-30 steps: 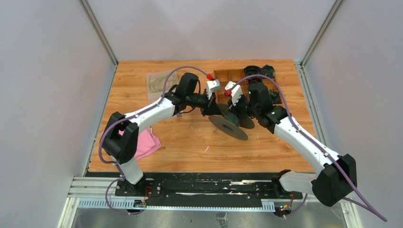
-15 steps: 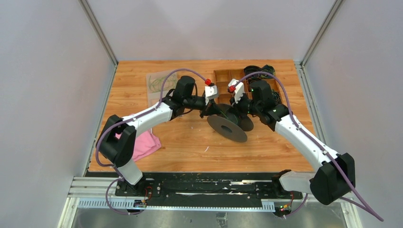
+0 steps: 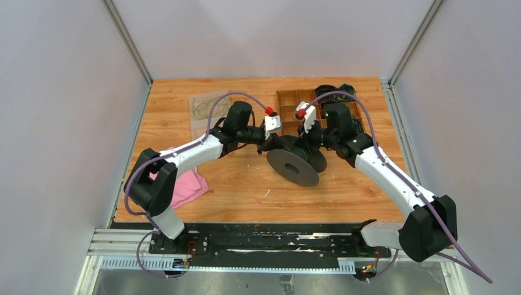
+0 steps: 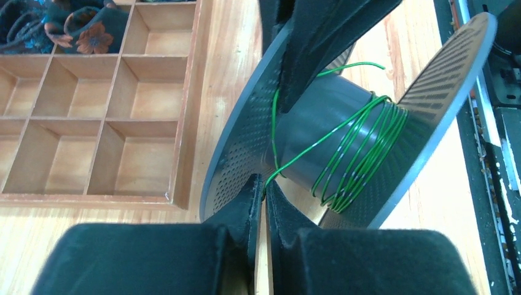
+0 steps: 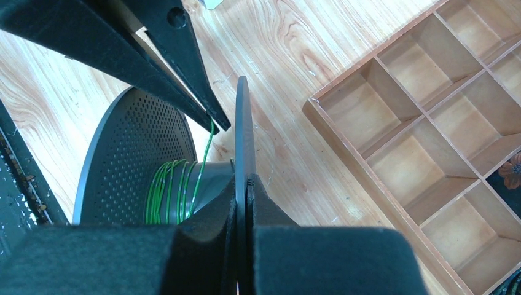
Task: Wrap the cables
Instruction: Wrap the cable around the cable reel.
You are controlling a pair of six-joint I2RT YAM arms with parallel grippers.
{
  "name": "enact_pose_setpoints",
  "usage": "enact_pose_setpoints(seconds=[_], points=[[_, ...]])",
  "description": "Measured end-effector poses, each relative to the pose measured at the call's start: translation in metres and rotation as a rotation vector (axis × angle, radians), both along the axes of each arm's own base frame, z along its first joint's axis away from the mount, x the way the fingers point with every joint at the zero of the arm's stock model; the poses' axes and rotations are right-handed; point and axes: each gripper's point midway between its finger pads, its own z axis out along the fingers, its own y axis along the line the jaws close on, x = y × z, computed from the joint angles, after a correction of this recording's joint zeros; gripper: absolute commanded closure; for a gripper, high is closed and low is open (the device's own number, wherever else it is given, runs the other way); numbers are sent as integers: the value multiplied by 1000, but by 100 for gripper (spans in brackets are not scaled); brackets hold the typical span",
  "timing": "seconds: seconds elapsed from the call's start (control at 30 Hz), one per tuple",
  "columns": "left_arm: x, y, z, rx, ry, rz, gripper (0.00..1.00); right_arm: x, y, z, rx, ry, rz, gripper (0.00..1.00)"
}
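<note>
Between the two arms, a black spool with perforated side discs sits tilted over the bench. The thin green cable is wound in several loose turns round the spool's grey core, bunched toward the disc nearer the arm bases. One strand runs from the core out to the left claw. That claw sits just inside the spool's farther disc, its fingers drawn almost together and pinching the strand at their tips. The right claw is clenched on the thin rim of that same disc, one finger on each face. A wooden tray of square compartments lies just beyond the spool, on the side away from the bases. A pink cloth lies well to the left of the spool.
</note>
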Motion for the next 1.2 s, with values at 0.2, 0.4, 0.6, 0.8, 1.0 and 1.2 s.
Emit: enact_pose_setpoints(seconds=[0.2, 0.4, 0.6, 0.8, 1.0, 1.2], points=[[6, 4, -4, 15, 22, 44, 88, 1, -1, 1, 12, 13, -12, 99], [6, 10, -13, 46, -27, 15, 89, 4, -1, 11, 20, 4, -24, 99], [5, 13, -19, 75, -37, 3, 89, 6, -6, 8, -2, 4, -53, 99], [14, 19, -15, 76, -45, 26, 87, 12, -14, 6, -31, -7, -98, 99], [35, 39, -12, 67, 4, 120, 79, 21, -24, 11, -7, 2, -156, 99], [65, 81, -15, 48, 56, 292, 67, 31, -26, 35, 78, 13, -209, 99]])
